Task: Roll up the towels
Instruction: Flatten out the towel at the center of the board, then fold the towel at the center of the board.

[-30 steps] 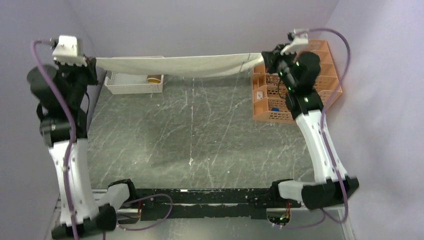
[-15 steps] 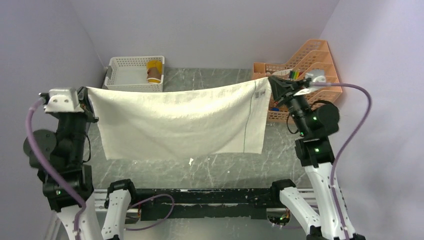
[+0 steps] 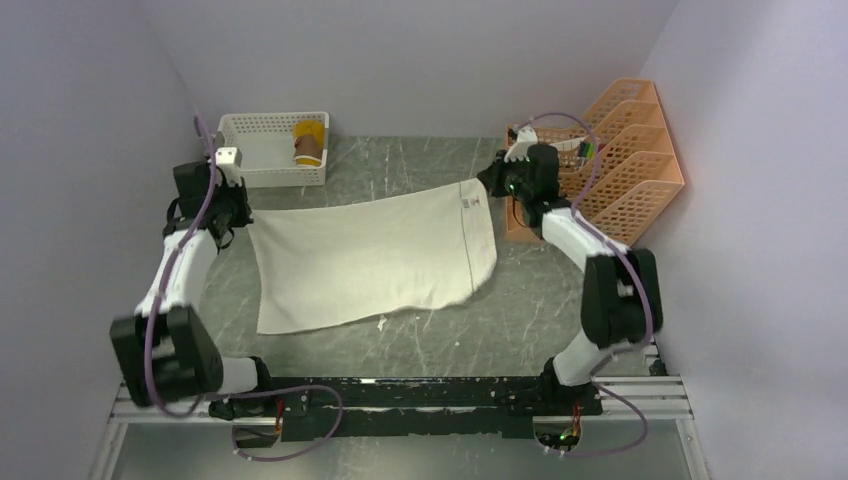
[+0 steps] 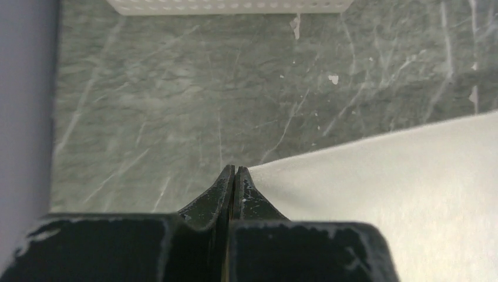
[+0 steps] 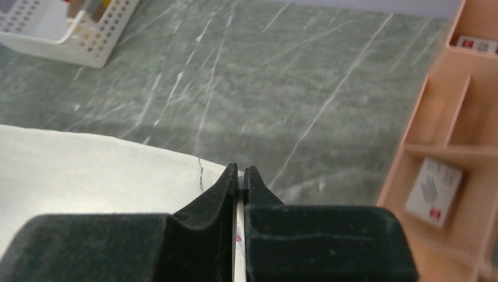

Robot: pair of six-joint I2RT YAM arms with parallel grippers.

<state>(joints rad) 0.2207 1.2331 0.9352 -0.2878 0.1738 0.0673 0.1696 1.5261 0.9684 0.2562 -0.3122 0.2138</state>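
A cream towel [image 3: 370, 255] lies spread flat on the grey marbled table, its far edge running between my two grippers. My left gripper [image 3: 245, 220] is shut on the towel's far left corner; in the left wrist view the cloth [image 4: 399, 194] runs off to the right of the closed tips [image 4: 235, 170]. My right gripper [image 3: 486, 184] is shut on the far right corner, and white cloth [image 5: 88, 170] shows between its closed jaws [image 5: 241, 170]. A rolled mustard-yellow towel [image 3: 308, 143] sits in the white basket [image 3: 262, 180].
The white lattice basket [image 5: 76, 41] stands at the back left against the wall. An orange tiered organiser [image 3: 630, 150] holding small items stands at the back right, close beside my right gripper [image 5: 464, 117]. Purple walls close in both sides and the back.
The towel hung stretched in the air between both grippers; both arms have swung down and toward their bases, and the towel now lies flat on the table, corners still gripped.
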